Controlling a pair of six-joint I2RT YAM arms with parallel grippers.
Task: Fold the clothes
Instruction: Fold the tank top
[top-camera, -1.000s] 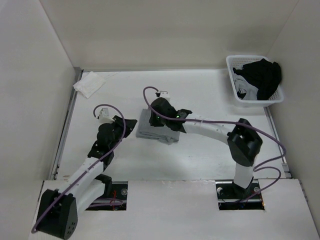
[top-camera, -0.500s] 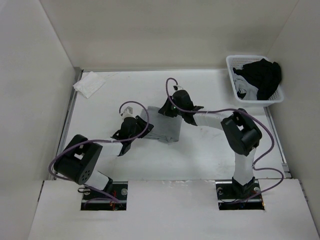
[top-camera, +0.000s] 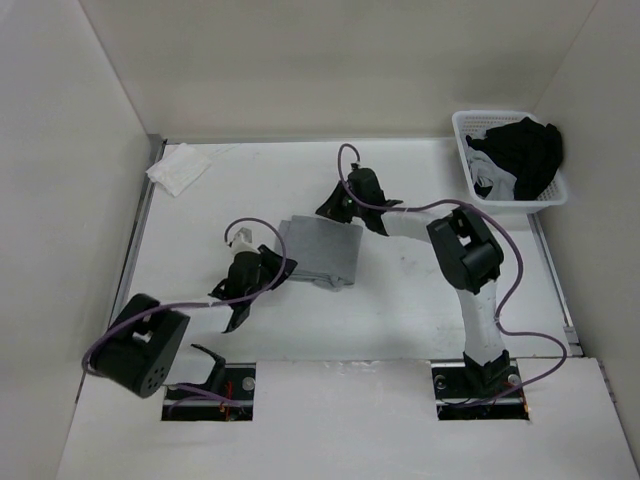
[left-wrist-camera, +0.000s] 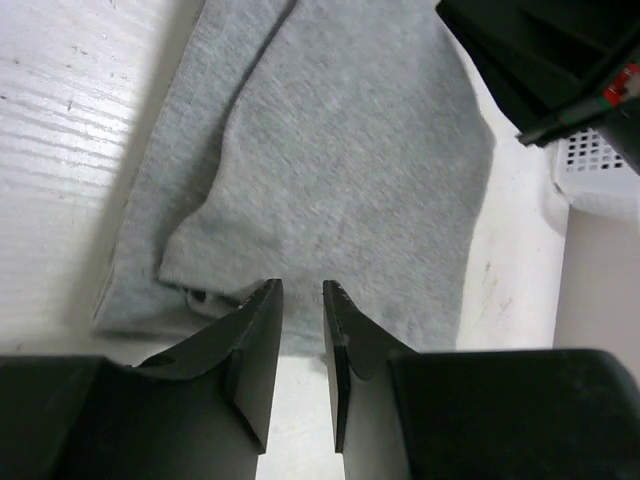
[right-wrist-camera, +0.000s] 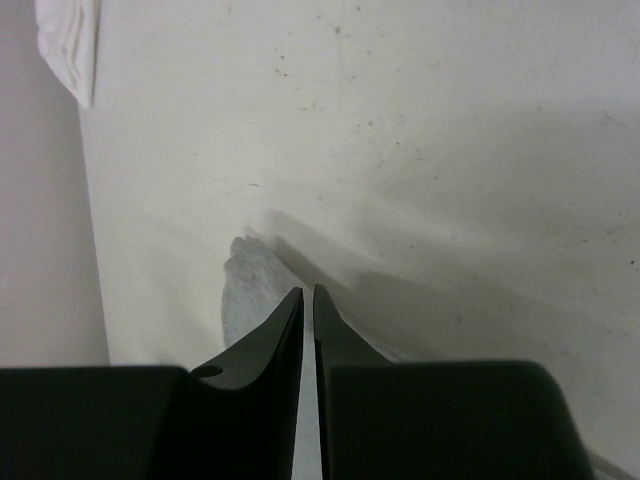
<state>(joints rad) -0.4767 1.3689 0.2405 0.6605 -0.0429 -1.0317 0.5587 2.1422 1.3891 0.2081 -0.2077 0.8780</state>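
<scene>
A: The left gripper (left-wrist-camera: 300, 290) has a narrow gap between its fingers, nothing in it, tips at the grey garment's (left-wrist-camera: 340, 170) near edge.
B: The right gripper (right-wrist-camera: 308, 292)?
A: Almost closed, empty, just beside the far edge. The garment lies folded on the table (top-camera: 420, 300).

Both arms look alike on my screens: the left arm (top-camera: 140, 352) and the right arm (top-camera: 482, 320) each have white tube links between chunky black joint housings. A thin purple cable (top-camera: 522, 265) loops along each, and a small white connector block (top-camera: 240, 239) sits at the 12 o'clock end of the left wrist. The left fingers (left-wrist-camera: 255, 345) are matte black and taper to blunt tips, the right fingers (right-wrist-camera: 270, 335) are slim curved black blades, and at 2 o'clock in my left wrist view the other arm's housing carries a red mark (left-wrist-camera: 622, 82).
</scene>
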